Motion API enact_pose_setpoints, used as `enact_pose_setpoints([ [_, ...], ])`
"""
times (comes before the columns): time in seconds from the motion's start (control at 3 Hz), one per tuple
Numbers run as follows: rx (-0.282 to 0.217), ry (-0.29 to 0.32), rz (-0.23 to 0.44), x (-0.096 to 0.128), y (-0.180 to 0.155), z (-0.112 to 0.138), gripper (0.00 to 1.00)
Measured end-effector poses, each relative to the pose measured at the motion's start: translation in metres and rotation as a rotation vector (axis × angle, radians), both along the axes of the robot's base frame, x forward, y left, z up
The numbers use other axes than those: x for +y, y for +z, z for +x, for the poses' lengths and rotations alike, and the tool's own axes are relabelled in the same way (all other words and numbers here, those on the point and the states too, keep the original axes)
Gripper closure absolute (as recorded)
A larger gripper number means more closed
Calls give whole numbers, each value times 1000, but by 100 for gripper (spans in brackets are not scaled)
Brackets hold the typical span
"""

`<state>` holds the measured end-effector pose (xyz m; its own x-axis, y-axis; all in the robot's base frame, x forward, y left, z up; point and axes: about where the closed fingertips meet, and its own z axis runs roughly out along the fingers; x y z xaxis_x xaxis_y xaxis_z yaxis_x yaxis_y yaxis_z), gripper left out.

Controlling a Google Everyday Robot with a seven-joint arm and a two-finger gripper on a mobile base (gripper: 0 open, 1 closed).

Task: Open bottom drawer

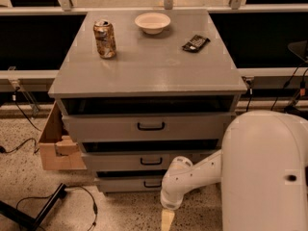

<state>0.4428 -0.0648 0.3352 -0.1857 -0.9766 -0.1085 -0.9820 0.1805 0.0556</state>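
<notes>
I see the shallow grey-painted bottom drawer (120,184), with its small black loop handle (153,183), lowest in the grey three-drawer cabinet (144,76). My pale gripper (167,219) hangs at the handle's 5 o'clock, low over the floor. I cannot tell whether it is open or closed.

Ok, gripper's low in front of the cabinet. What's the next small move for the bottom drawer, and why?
Probably lower the gripper a little more and bring it in to the black handle of the bottom drawer: it hangs in front and slightly right of that handle, still a little high.
</notes>
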Motion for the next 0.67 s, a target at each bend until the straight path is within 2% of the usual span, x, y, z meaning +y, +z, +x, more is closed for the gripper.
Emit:
enact_pose_setpoints([
  [0.33, -14, -5, -4, -4, -31, -4, 0],
  [0.67, -49, 14, 2, -15, -86, 14, 0],
])
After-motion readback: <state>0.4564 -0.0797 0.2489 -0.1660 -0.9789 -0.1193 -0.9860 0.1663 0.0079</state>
